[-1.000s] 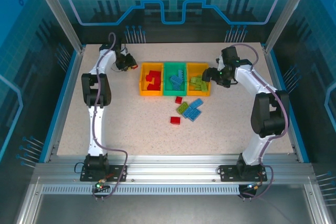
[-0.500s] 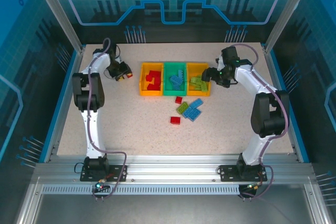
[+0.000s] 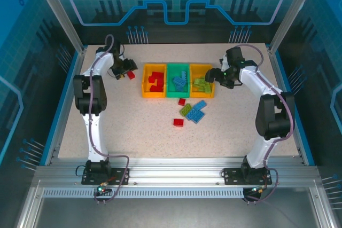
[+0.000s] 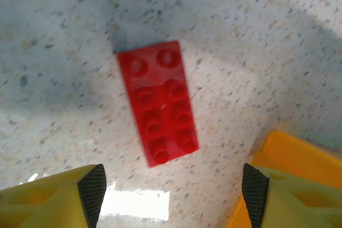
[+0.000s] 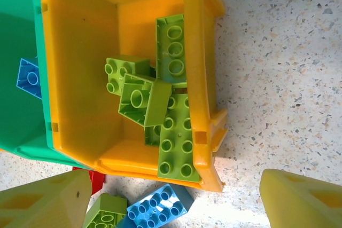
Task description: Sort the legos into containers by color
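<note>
- ok, red brick (image 4: 157, 102) flat on the table (image 4: 267, 25), just left of the left yellow bin (image 3: 143, 84), outside it.
- left gripper (image 4: 173, 180) nearer, jaws open, empty; brick's long axis runs away from the jaws, slightly skewed.
- right gripper (image 5: 173, 190) open over the green-brick bin (image 5: 200, 52).

1. This is a robot test cell in a lab.
2. A metal frame (image 3: 57, 12) with blue see-through panels (image 3: 176, 4) encloses a speckled table (image 3: 133, 132).
3. A left arm (image 3: 93, 97) and a right arm (image 3: 270, 116) are bolted to the near rail (image 3: 176, 173).
</note>
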`<state>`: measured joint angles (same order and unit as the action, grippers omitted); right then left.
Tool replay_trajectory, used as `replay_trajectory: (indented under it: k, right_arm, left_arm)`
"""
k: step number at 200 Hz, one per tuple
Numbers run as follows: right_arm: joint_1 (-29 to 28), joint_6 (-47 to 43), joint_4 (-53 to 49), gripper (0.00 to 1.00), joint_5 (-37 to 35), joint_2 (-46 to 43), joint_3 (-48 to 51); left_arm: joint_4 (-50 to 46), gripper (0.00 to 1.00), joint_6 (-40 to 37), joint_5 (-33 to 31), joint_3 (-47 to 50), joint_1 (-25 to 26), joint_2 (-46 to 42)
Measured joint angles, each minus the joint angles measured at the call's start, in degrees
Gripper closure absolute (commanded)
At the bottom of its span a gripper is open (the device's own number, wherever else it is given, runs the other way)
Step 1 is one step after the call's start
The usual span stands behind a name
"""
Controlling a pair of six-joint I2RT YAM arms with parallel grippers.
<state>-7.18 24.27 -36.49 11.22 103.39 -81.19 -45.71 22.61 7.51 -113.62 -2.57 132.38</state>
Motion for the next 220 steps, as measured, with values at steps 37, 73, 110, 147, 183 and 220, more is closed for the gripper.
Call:
replay_trajectory:
  k: [37, 73, 110, 147, 183, 220]
  right_arm:
    - [0.61, -0.13, 0.13, 0.16, 0.00, 0.00, 0.00]
    - [0.85, -0.17, 0.13, 0.17, -0.02, 0.00, 0.33]
    - [0.33, -1.20, -0.83, 0.17, -1.90, -1.64, 1.62]
    - [-4.66, -2.12, -2.34, 0.17, -5.05, -6.47, 4.24]
    - [-16.94, -7.98, -2.95, 0.14, -7.23, -9.73, 7.13]
    - [-29.09, -18.78, -3.08, 0.12, -8.90, -9.97, 9.86]
  left_arm:
    - [-2.03, 0.35, -0.09, -1.49, -6.16, 0.24, 5.68]
    - [-4.44, 0.48, -0.63, -3.45, -8.59, 0.28, 8.35]
    - [-5.51, 0.71, -1.33, -4.31, -8.92, 0.44, 8.68]
    - [-3.61, 0.80, -1.73, -4.28, -6.51, 0.50, 7.34]
    - [-1.09, 0.82, -1.68, -4.09, -0.11, 0.50, 3.45]
    - [-0.66, 0.82, -1.55, -3.69, 6.40, 0.79, -2.69]
